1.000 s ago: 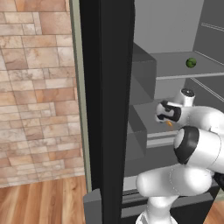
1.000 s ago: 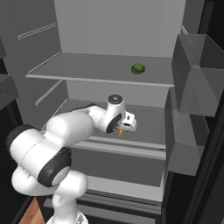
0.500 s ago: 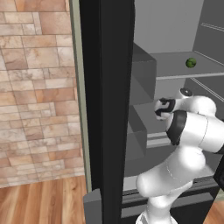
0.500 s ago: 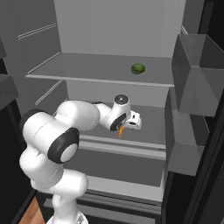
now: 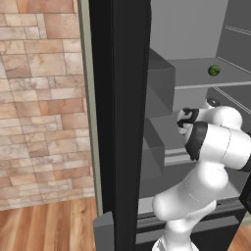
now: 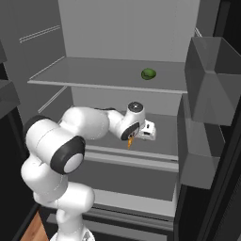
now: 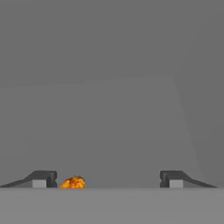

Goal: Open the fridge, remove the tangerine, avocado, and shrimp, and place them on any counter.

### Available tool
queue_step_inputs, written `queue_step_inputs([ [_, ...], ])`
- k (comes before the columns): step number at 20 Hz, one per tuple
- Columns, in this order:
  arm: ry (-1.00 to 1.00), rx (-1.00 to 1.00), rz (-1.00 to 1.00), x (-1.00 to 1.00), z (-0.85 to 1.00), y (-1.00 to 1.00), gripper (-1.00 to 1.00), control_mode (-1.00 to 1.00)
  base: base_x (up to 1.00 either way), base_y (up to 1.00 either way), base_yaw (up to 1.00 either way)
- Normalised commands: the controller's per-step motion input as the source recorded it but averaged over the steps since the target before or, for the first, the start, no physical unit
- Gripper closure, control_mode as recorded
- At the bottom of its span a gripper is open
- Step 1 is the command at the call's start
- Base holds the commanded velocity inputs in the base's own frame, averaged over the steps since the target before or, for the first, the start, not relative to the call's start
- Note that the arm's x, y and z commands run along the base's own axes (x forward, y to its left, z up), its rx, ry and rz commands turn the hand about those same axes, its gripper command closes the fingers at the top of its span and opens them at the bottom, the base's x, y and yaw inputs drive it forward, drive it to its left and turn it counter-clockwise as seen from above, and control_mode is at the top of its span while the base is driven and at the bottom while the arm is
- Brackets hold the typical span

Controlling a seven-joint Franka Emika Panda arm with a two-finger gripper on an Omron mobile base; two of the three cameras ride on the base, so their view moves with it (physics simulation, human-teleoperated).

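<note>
Inside the open fridge [image 6: 117,33], the tool [image 7: 107,179] is seen with its fingers spread apart. The shrimp [image 7: 73,182] is seen just beside one fingertip [image 7: 41,179], between the fingers. The avocado [image 6: 148,74] is set on the shelf above the tool.

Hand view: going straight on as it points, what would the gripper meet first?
Probably the fridge shelf, bare and grey; depth is unclear. The shrimp lies off that line, beside one fingertip of the gripper.
</note>
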Motion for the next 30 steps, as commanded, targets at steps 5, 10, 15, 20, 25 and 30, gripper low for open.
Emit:
queue_step_inputs([
  [5,0.00,-0.02,0.00,-0.47,-0.42,0.22,-1.00,-1.00,0.00,0.00,0.00],
  [10,0.00,-0.03,0.00,-0.05,-0.21,0.38,-1.00,-1.00,0.00,0.00,0.00],
  [15,0.00,-0.02,0.00,0.03,-0.26,0.29,-1.00,-1.00,0.00,0.00,0.00],
  [20,0.00,0.00,-0.02,-0.08,-0.53,0.04,1.00,-1.00,0.00,0.00,0.00],
  [25,0.00,0.00,-0.03,-0.16,-0.54,0.00,1.00,-1.00,0.00,0.00,0.00],
  [30,0.00,0.00,-0.01,-0.23,-0.49,0.00,1.00,-1.00,0.00,0.00,0.00],
])
